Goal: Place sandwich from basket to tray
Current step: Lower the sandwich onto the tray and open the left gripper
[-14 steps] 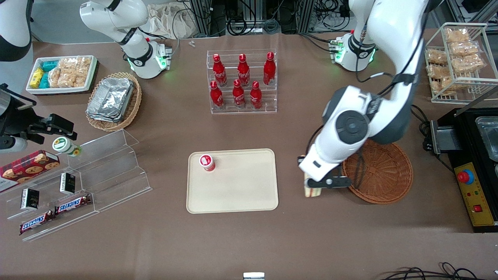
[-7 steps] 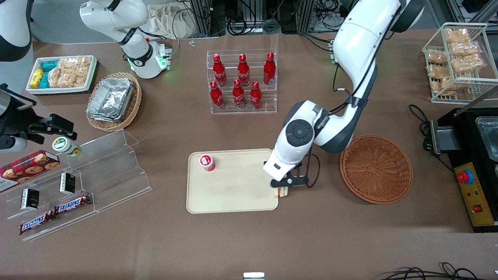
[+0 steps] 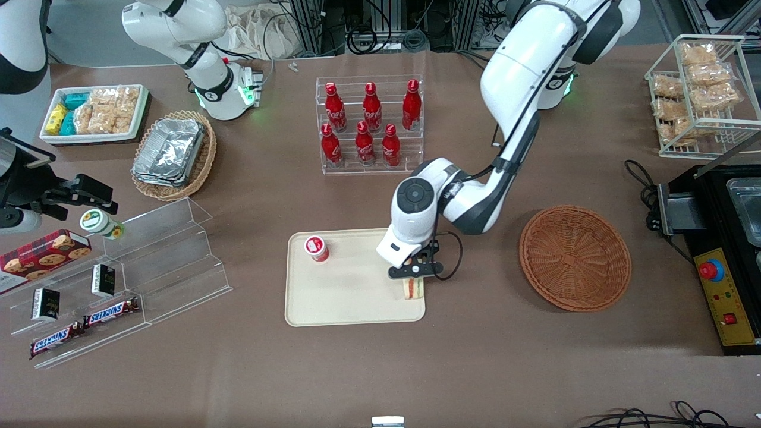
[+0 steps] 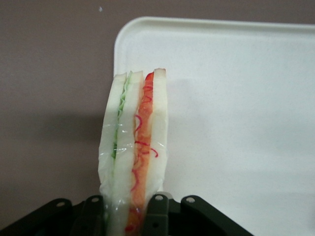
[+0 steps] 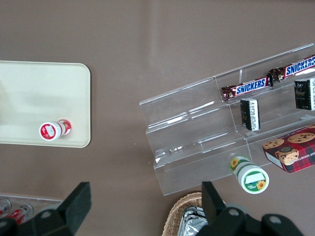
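Observation:
The sandwich (image 3: 413,288) (image 4: 133,142), pale bread with red and green filling, stands on edge between the fingers of my gripper (image 3: 414,279) (image 4: 125,211), which is shut on it. It is over the cream tray (image 3: 357,300) (image 4: 236,98) (image 5: 44,88), just inside the tray's edge that faces the basket, near the corner closest to the front camera. I cannot tell whether it touches the tray. The reddish-brown basket (image 3: 575,258) lies empty toward the working arm's end of the table, apart from the gripper.
A small red-capped bottle (image 3: 315,248) (image 5: 54,130) lies on the tray near its corner toward the parked arm. A clear rack of red cola bottles (image 3: 371,125) stands farther from the front camera. A clear stepped shelf (image 3: 154,261) and a black machine (image 3: 722,255) flank the work area.
My gripper carried the sandwich from beside the basket sideways across the table and over the tray's edge. The basket and the bottle have not moved.

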Robot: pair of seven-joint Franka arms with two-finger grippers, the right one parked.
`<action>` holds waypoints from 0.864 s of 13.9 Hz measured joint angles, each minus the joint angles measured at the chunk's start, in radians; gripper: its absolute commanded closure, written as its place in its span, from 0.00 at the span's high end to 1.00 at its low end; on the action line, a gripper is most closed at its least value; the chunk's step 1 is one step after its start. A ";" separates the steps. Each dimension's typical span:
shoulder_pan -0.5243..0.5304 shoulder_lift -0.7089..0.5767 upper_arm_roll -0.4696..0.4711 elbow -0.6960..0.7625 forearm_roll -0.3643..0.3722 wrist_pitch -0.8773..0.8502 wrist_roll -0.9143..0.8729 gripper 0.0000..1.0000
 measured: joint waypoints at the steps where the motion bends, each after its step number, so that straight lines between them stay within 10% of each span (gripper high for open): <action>1: -0.005 0.012 0.000 0.001 0.017 0.011 -0.011 0.15; 3: -0.006 0.015 0.003 0.008 0.022 0.013 -0.014 0.99; 12: 0.010 -0.002 0.019 0.043 0.024 0.022 -0.016 1.00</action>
